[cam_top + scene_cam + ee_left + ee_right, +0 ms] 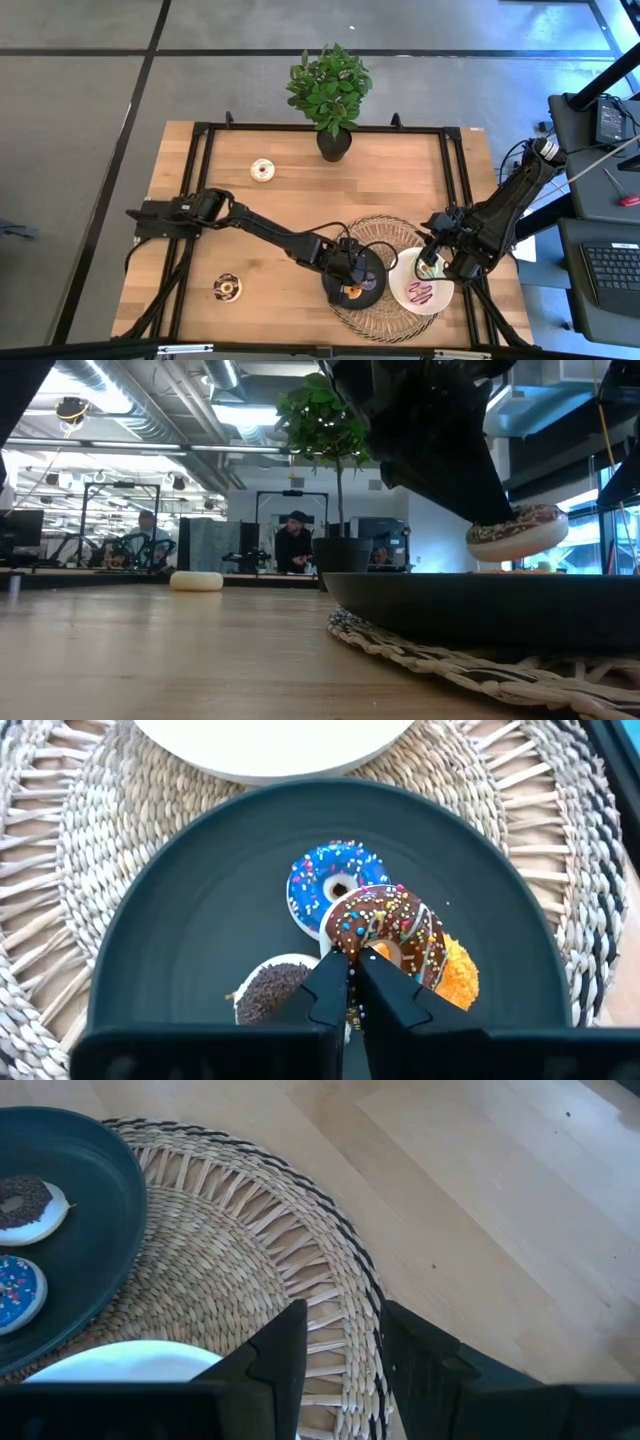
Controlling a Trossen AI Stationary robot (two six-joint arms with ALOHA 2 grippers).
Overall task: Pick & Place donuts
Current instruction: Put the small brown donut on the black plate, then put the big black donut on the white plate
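Left gripper (pixel 355 982) is pinching the chocolate sprinkled donut (pixel 385 933) over the black plate (pixel 200 920); right gripper (pixel 340 1342) is hanging spread open above the white plate (pixel 405 280).

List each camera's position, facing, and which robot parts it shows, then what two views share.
High: overhead, facing down; both arms over the wooden table.
Low: table height, facing the room; dark arm above.
Left wrist: above the round black plate; left gripper pinches the chocolate sprinkled donut.
Right wrist: over the woven straw mat; right gripper open.
Shared: both wrist views show the blue-iced donut.
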